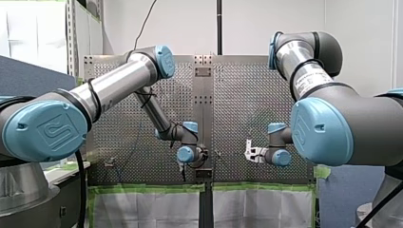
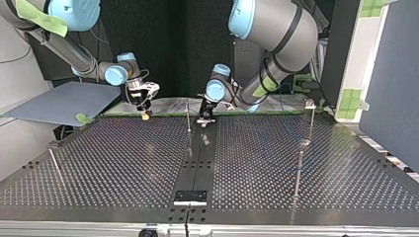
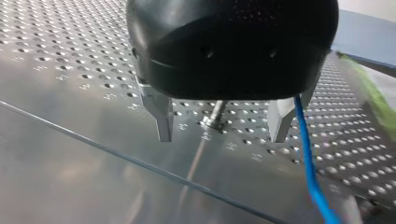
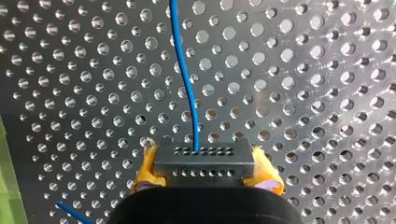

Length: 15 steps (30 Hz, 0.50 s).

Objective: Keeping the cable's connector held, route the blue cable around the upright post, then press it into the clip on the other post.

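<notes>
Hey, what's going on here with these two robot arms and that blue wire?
My right pincer is shut on the cable's connector, with the blue cable running away from it across the perforated table. My left pincer is open and low over the table, a metal post ahead between its fingers and the cable hanging just beside one finger. No view shows the cable pressed into a clip yet.

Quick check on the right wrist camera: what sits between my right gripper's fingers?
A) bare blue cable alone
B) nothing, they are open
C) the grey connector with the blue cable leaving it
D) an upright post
C: the right gripper's yellow pads clamp the grey connector from both sides, and the blue cable runs out of its row of holes.
</notes>
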Each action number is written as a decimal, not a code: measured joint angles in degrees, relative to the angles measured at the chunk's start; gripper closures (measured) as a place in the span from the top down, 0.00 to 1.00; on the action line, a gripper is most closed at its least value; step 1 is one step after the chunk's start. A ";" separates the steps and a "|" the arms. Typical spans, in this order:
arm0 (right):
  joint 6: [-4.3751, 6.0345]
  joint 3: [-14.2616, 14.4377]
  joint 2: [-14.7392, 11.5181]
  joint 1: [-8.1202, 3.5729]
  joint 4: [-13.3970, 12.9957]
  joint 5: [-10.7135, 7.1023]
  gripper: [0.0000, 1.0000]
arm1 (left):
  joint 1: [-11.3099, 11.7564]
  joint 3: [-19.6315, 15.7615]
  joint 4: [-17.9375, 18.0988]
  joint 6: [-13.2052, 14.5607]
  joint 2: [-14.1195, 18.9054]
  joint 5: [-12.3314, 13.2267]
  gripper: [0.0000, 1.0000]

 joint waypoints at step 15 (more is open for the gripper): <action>0.00 0.00 0.00 0.00 1.04 0.00 0.00 | -0.83 -1.05 -7.21 6.70 0.07 1.87 1.00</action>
